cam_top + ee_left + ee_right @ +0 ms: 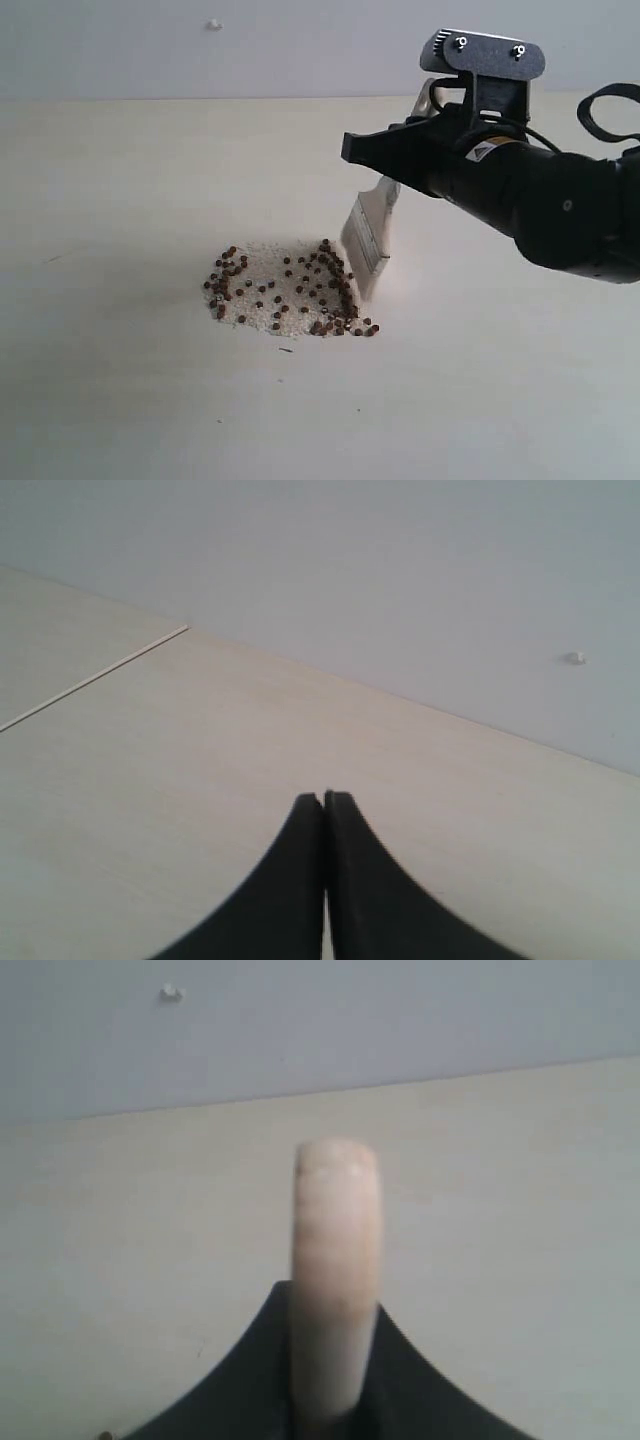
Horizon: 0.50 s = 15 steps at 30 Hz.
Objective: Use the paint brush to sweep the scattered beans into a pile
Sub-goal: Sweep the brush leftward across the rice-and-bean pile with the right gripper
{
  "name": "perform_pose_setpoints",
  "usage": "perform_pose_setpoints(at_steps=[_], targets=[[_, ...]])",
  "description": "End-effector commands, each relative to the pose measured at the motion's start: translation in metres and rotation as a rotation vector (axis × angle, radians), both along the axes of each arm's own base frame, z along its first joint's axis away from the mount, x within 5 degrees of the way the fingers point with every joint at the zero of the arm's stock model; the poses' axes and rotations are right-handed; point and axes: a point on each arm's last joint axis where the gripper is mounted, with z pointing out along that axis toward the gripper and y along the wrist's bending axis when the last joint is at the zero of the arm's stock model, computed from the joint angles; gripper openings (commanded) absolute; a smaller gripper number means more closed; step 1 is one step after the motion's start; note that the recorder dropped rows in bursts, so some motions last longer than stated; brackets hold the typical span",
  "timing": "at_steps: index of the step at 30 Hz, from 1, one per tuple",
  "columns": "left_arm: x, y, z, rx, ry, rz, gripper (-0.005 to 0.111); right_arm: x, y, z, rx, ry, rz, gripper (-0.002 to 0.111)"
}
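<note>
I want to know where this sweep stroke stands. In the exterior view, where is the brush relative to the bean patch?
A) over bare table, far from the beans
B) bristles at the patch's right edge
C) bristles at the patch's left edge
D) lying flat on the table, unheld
B: the right gripper holds the paint brush with its bristles pointing down at the right edge of the beans.

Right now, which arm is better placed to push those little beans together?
The right one. The right gripper holds the paint brush, bristles down beside the beans. The left gripper is shut, empty, and faces only bare table.
</note>
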Motion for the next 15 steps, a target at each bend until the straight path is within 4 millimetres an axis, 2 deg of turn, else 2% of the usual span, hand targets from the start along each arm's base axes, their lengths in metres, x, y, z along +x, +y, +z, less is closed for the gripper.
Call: perform_pose_setpoints(at_steps=[1, 6, 11, 15], targets=[[-0.001, 0.001, -0.001, 0.001, -0.001, 0.006, 0.0, -0.001, -0.002, 0.01, -0.036, -0.028, -0.003, 0.0], [-0.001, 0.001, -0.001, 0.001, -0.001, 0.006, 0.0, -0.003, -0.006, 0.016, -0.044, -0.03, -0.015, 0.0], [-0.001, 0.001, -0.001, 0.001, -0.001, 0.006, 0.0, -0.012, -0.013, 0.033, -0.035, -0.053, -0.016, 0.0], [-0.001, 0.001, -0.001, 0.001, -0.001, 0.006, 0.0, -0.028, -0.038, 0.024, -0.035, -0.075, -0.139, 0.0]])
